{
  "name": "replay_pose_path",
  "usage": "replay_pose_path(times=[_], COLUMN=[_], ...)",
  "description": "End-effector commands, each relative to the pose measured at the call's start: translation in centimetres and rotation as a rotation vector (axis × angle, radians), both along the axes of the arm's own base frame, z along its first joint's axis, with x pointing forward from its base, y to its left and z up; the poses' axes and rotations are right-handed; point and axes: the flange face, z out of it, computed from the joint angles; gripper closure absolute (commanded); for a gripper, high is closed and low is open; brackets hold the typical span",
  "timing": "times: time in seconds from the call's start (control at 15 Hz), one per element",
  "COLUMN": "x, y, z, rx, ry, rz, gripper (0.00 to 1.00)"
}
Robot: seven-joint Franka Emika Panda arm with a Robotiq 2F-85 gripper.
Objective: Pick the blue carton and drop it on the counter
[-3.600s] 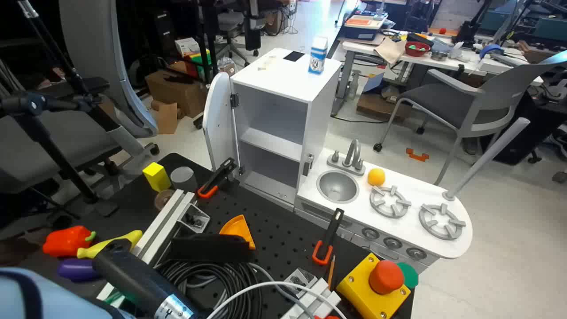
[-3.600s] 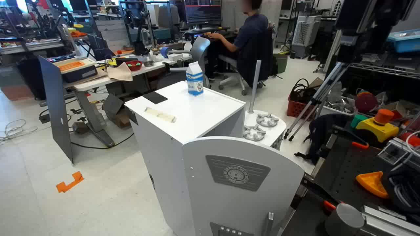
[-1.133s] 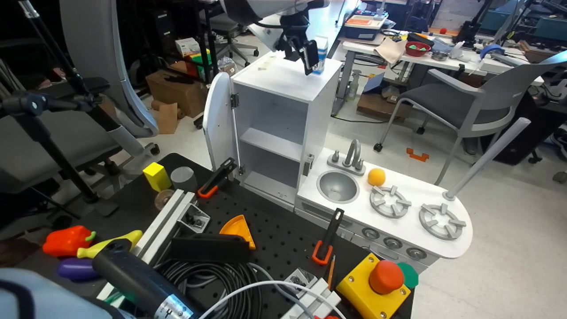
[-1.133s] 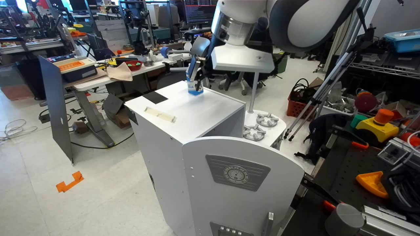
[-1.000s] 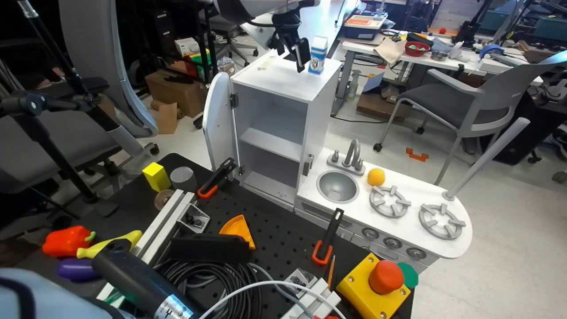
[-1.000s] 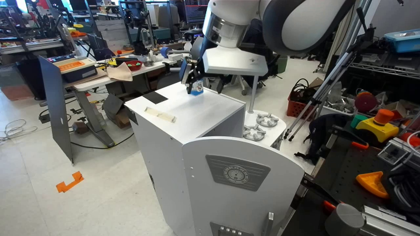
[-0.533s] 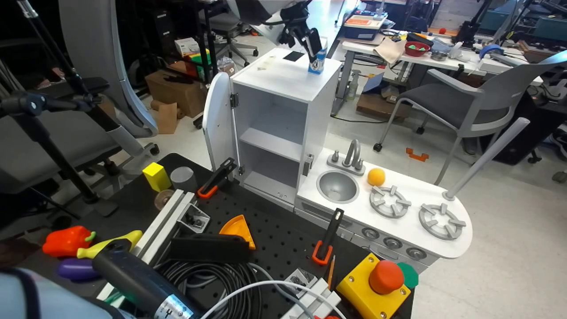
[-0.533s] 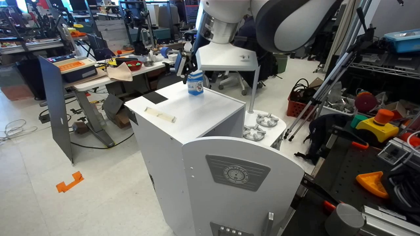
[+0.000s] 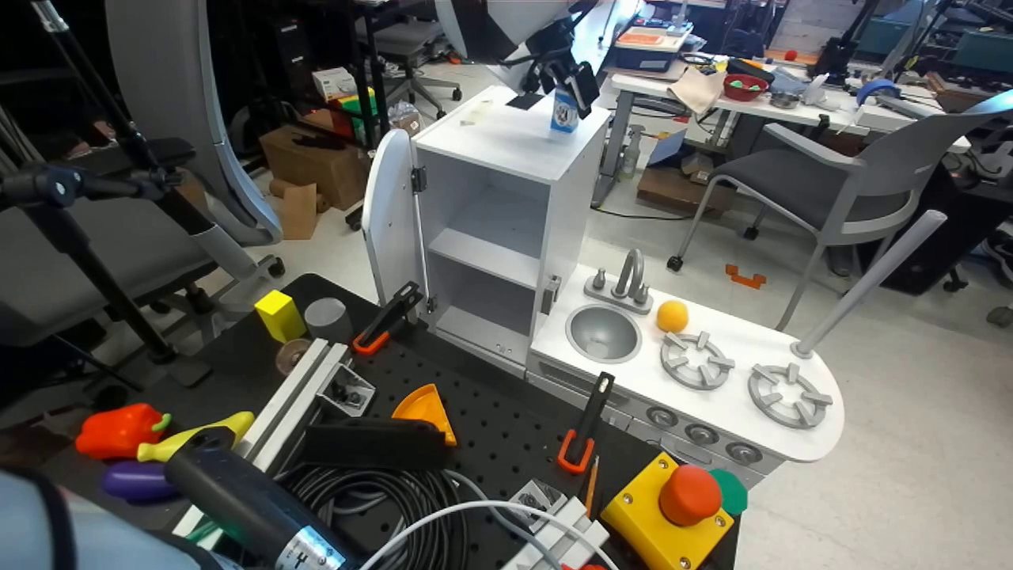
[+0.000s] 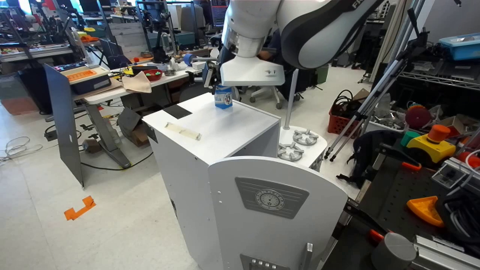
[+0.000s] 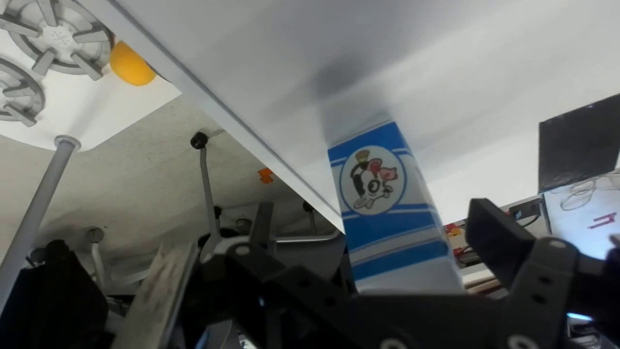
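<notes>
Carton [image 11: 385,208], blue and white, a cartoon animal in a round badge: one, standing upright on the flat top of the white toy cabinet [image 10: 225,131]; its upper end we could not make out, the gripper [image 11: 372,213] being in front of it in both exterior views.

Gripper, two-fingered: one, holding nothing. In the wrist view we found its fingers [image 11: 499,237] spread to either side of the carton, with background visible between each finger and the box; the narrower gap lay at that view's right.

Governing relation: the carton lay beneath the palm and, as we read it, between the fingers, its long axis vertical, top toward the palm, foot on the cabinet. We judged that the coming move called for slight centring, then closing across the carton's width.

Counter [image 9: 728,405], white, rounded at one end: one, lower than the cabinet top and beside it, bearing a sink bowl [image 9: 604,333] and an orange-yellow ball [image 9: 672,316]. We rated the task as at the grasp, lift and drop not yet done.
</notes>
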Motion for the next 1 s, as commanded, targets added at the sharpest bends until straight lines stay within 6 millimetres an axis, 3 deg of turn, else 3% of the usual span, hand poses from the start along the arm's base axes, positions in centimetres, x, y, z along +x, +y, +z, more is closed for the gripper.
replay_pose_path(times=[0.0,0.07,0.2,0.53,0.6,0.93], x=[2.1,2.4,2.7,2.3,1.8,0.4], y=[0.5,0.6,0.8,1.5,1.3,-1.0], z=[-0.3,-0.7,-1.0,-0.9,-0.5,2.3], rx=[-0.054,-0.065,-0.083,-0.082,-0.081,-0.074], ry=[-0.037,-0.033,-0.031,-0.024,-0.024,-0.106], rz=[-0.037,-0.044,-0.052,-0.063,-0.073,-0.171], gripper=[0.00,0.25,0.32,0.73,0.78,0.79])
